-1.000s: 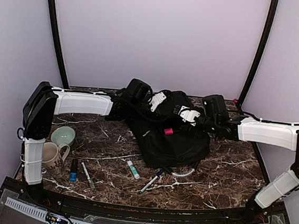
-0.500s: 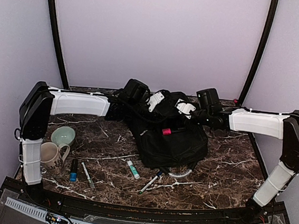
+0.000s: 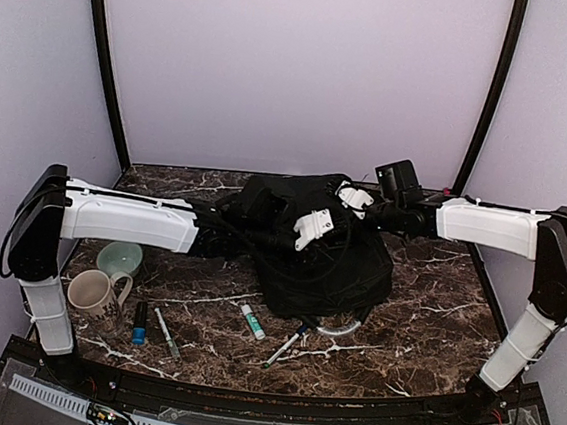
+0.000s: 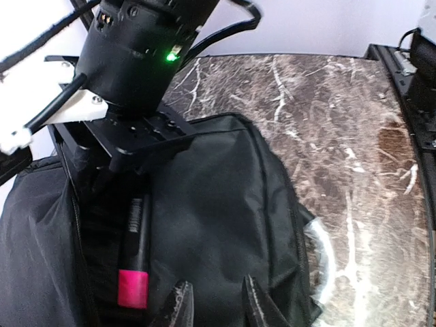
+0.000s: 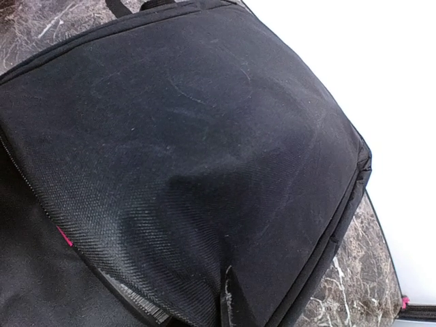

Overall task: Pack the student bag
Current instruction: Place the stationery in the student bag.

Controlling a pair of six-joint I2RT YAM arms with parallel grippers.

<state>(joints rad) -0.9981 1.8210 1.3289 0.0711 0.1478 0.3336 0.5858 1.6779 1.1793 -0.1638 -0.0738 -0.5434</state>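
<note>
The student bag point(image 3: 329, 262) sits mid-surface point(image 3: 435, 308), with a pink-capped marker point(image 4: 133, 272) in its opening. The left gripper point(image 4: 216, 306) holds its jaws slightly spread just above the fabric. The jaws of the right gripper point(image 3: 349, 193) are nearly closed.

1. The left fingers point(image 4: 181, 306) show only their tips in the left wrist view; the bottom edge cuts off the rest.
2. The right gripper point(image 3: 352, 195) has its fingertips buried in dark fabric.
3. The student bag point(image 5: 204, 136) runs past the left and bottom edges of the right wrist view.
4. The pink-capped marker point(image 4: 134, 262) has its upper end lost in shadow under that gripper.
5. The clear loop point(image 3: 345, 329) on the surface point(image 3: 435, 308) is the bag's handle.
6. The green-and-white stick point(image 3: 252, 321) is too small to identify.
</note>
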